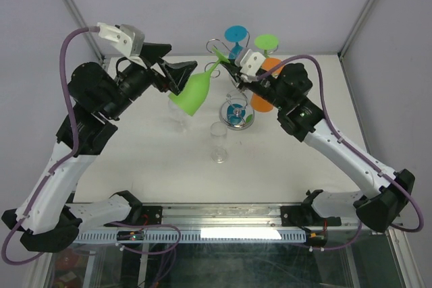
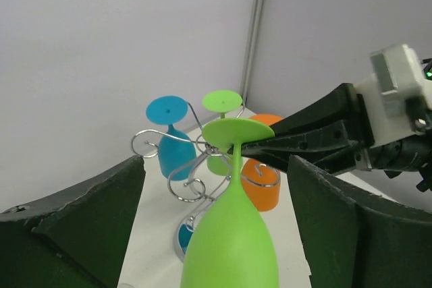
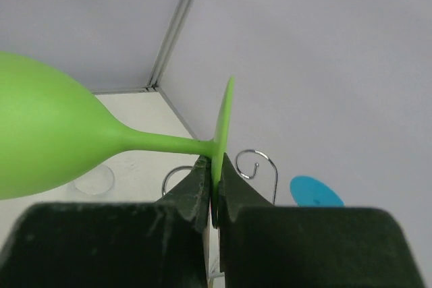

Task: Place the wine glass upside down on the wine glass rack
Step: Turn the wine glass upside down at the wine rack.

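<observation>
while the jaws of the right gripper (image 3: 216, 175) pinch the foot disc of the green wine glass (image 3: 47, 136) and the jaws of the left gripper (image 2: 216, 234) stand wide either side of its bowl, the glass hangs tilted, foot upward, just beside the scroll arms of the wine glass rack (image 1: 234, 116).

White table (image 1: 283, 166) bears rack (image 1: 235, 114) and clear glass (image 1: 219, 143).

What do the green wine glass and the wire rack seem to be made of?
The green wine glass: probably plastic, opaque and matte; uniform colour, no sharp glints. The wine glass rack: metal wire, likely chrome-plated; mirror-bright, its base reflects blue.
</observation>
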Robot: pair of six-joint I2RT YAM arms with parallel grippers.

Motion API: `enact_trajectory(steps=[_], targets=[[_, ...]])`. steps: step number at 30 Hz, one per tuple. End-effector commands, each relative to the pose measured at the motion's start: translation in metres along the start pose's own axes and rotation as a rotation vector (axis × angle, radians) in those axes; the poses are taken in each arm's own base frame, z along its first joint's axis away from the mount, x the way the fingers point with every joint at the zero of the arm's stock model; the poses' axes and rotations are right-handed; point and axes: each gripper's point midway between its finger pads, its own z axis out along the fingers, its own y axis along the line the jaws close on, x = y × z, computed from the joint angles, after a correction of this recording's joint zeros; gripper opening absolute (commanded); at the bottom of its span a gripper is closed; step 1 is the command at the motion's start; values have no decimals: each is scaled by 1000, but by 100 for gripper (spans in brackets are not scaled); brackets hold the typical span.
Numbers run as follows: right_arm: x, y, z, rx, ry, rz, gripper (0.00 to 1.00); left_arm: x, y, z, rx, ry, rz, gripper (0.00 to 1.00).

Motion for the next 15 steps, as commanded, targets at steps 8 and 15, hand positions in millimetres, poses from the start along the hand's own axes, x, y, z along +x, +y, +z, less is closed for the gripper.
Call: enact_trajectory(steps=[8, 15], targets=[[-88, 28, -6, -44, -305, -362, 0, 46, -21, 6, 142, 149, 4, 72], [-92, 38, -3, -56, -333, -357, 0, 67, -23, 8, 163, 212, 2, 61]])
